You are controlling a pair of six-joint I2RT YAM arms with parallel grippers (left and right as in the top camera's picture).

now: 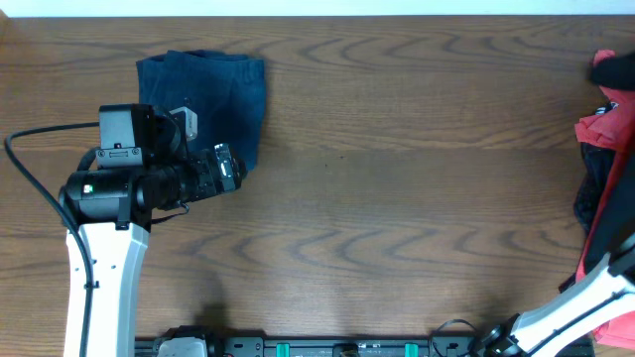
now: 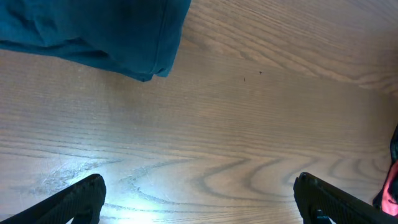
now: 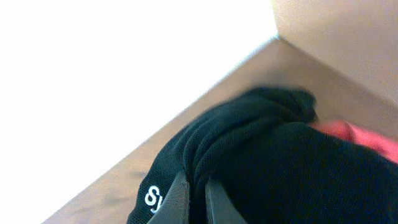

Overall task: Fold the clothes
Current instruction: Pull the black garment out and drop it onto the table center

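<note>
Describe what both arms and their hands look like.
The left arm has a white lower link and black, blocky upper joints with a small green mark. A black cable loops beside it. The left hand has two black fingers. The right arm also shows a white link. The right hand has slim dark grey fingers.

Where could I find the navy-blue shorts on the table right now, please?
In the overhead view the navy-blue shorts lie on the far left of the table, right beside the open left claw.
</note>
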